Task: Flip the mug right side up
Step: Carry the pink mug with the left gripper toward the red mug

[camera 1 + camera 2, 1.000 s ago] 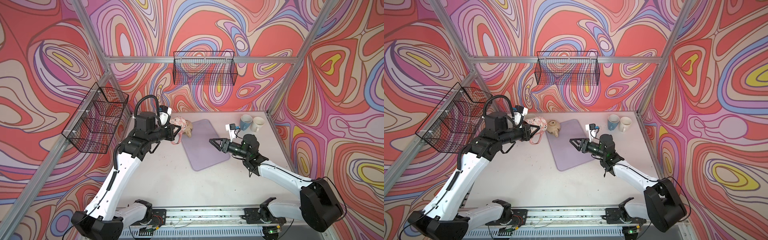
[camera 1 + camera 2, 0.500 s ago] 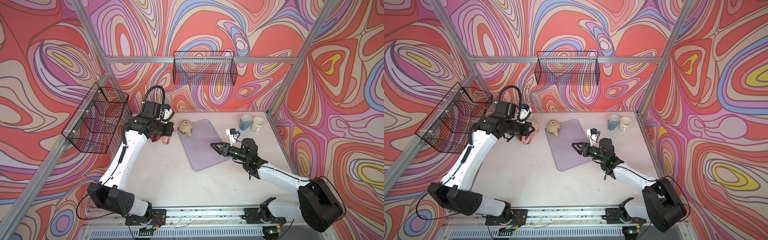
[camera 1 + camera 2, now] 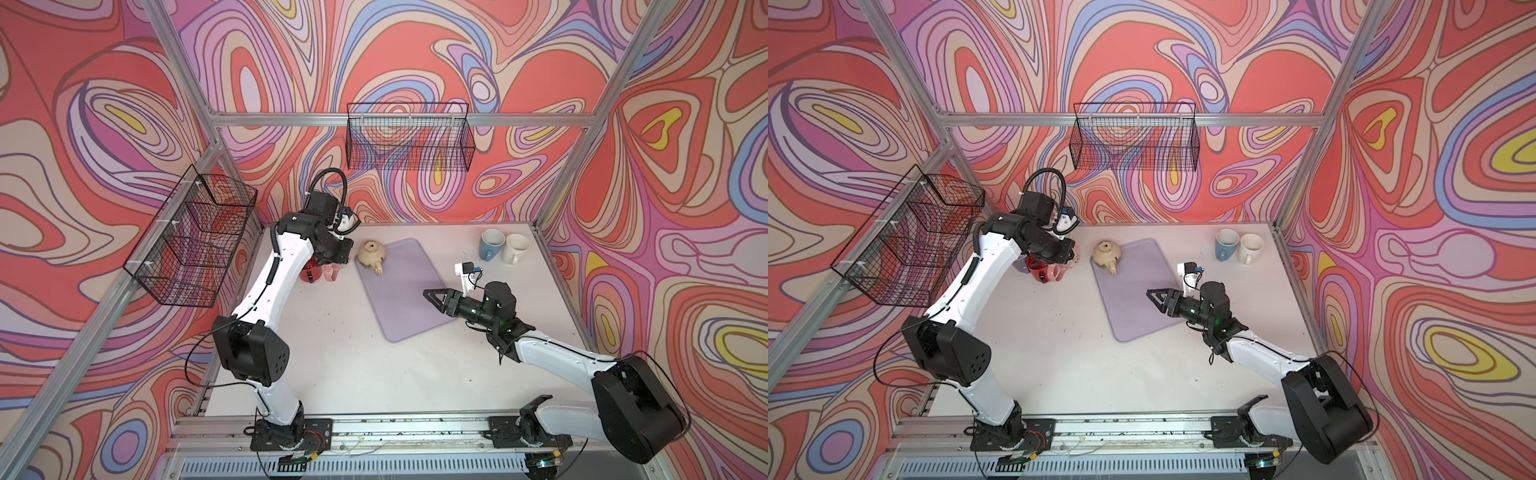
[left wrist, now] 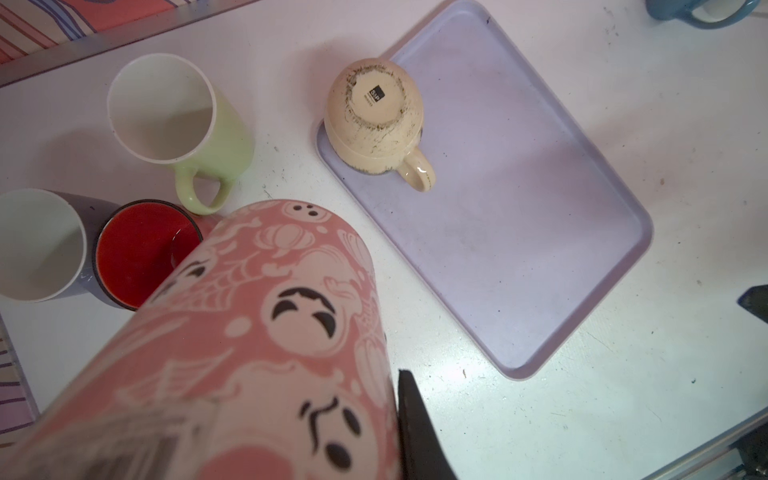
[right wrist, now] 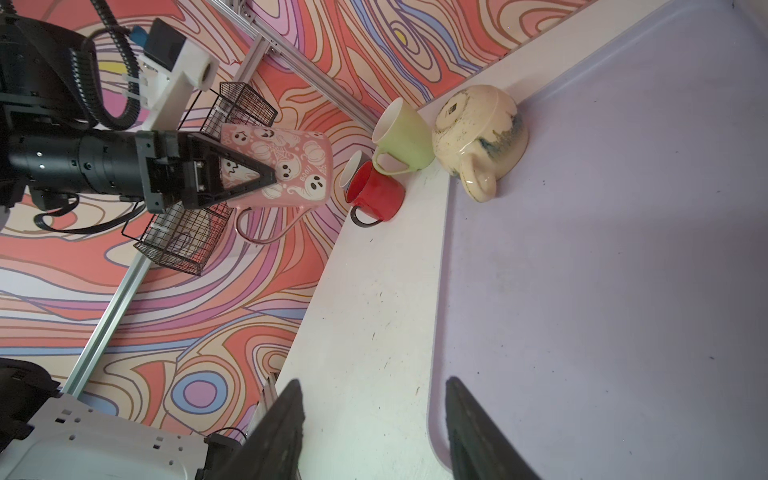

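left tool (image 5: 266, 178): clamped tight on the pink mug (image 5: 291, 166), pinching the wall at the mouth end. One finger (image 4: 415, 432) lies along the outer wall. The other is hidden, probably inside the mouth.

The mug sticks straight out past the tool tips, base end farthest from the tool, handle hanging free off one side. It looks clear of the table (image 3: 332, 353).

Just beyond its base end is the red mug (image 4: 137, 249). The green mug (image 4: 166, 108) and grey mug (image 4: 37, 245) crowd in beside that one, all mouth-up.

right tool (image 5: 374, 382): jaws spread, empty, hovering at the edge of the purple tray (image 4: 540, 208). The cream mug (image 4: 374, 116) sits bottom-up on the tray corner, well ahead of this tool and off to the side of the left one.

Handling, my read:
- Glazed ceramic: rigid, slick, chips on impact. It's moderately heavy for a one-wall pinch.
- It hangs cantilevered off the rim, so the weight levers against the pads and could pivot or slip if the wrist swings fast.
- The rim-wall pinch is the right hold, since it leaves the base free to land flat. The handle is the fallback, but it lets the mug swing.
- Main risk at set-down is clipping the red mug, so it needs a bare spot beside that cluster.
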Available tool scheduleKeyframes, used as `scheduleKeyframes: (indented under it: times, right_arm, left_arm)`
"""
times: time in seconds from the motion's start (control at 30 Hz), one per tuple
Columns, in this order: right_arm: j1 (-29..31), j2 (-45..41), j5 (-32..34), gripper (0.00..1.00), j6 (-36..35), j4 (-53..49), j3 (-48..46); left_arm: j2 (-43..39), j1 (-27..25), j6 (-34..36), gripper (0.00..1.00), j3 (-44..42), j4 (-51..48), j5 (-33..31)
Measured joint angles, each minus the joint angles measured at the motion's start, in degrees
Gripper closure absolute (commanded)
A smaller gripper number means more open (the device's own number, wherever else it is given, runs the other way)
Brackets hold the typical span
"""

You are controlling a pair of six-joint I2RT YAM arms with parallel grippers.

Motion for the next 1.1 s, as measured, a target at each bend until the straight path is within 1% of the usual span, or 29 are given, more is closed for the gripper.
scheduleKeyframes:
  times: [0.37, 0.6, 0.77, 1.1]
  right_arm:
    - [-0.5, 2.7, 0.3, 0.45, 1.5, 2.0, -0.8]
    - [-0.5, 3.5, 0.3, 0.45, 2.1, 2.5, -0.8]
    - [-0.6, 3.5, 0.4, 0.45, 2.1, 2.5, -0.8]
    - [-0.8, 4.5, 0.8, 0.45, 2.3, 2.5, -0.8]
  left_arm:
    - [7.2, 0.0, 2.7, 1.0, 4.7, -1.1, -4.7]
    - [12.8, 0.0, 3.2, 1.0, 7.0, -1.3, -5.9]
    - [16.8, 0.0, 3.8, 1.0, 10.1, -2.1, -6.8]
    - [20.6, 0.0, 4.0, 1.0, 10.5, -2.1, -6.9]
